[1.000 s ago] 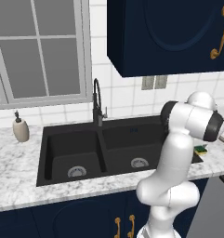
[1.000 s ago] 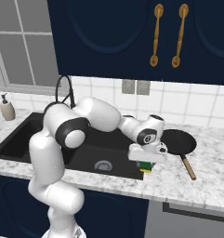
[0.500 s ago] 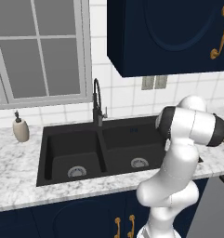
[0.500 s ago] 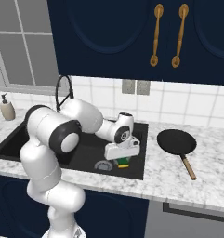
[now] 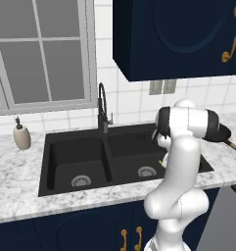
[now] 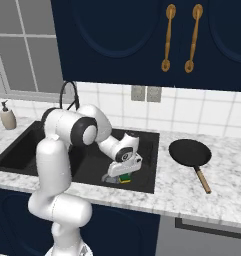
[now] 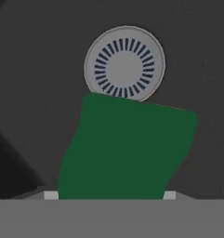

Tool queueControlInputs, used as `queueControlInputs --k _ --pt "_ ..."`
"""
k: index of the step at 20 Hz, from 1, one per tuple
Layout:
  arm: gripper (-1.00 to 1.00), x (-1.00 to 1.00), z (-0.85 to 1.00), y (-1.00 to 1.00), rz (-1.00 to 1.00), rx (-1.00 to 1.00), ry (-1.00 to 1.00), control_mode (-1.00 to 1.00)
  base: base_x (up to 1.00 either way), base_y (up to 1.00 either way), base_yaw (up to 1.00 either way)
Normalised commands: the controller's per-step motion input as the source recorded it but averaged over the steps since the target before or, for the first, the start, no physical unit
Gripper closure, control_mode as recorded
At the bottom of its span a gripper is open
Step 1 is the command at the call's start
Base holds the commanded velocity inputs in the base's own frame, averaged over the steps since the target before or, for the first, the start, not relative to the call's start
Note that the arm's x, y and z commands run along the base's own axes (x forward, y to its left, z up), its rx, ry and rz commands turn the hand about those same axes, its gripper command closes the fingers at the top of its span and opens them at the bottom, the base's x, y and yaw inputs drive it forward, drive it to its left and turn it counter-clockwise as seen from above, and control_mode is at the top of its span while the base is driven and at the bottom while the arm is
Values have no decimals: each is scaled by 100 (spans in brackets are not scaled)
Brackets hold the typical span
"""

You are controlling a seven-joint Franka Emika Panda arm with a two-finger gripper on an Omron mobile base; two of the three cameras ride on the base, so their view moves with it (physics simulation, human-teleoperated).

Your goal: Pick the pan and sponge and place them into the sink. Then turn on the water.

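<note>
My gripper (image 6: 123, 173) is shut on the sponge (image 6: 125, 178), a small green-topped yellow block, low inside the right basin of the black sink (image 6: 148, 142). From the hand view the sponge (image 7: 127, 146) sits between the fingertips and covers the lower edge of the round silver drain (image 7: 125, 62) below it. The black pan (image 6: 189, 151) with its brown handle lies on the marble counter right of the sink, apart from the gripper. In the left base view the pan (image 5: 223, 132) peeks out behind my arm. No water runs from the faucet (image 6: 69, 93).
The tall black faucet (image 5: 102, 105) stands behind the divider between the two basins. A beige soap dispenser (image 5: 21, 136) stands on the counter left of the sink. Dark blue cabinets hang overhead, and the counter's front edge runs close to the basin.
The arm has swung left with the sponge in its grip, from beside the pan on the counter to low over the right basin. The pan has not moved.
</note>
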Motion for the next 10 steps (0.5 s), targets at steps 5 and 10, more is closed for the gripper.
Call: queueControlInputs --k 5,10 --pt "100 61 -50 19 6 8 3 -100 0 0 0" --pt "100 41 -48 41 0 -2 5 -100 0 0 0"
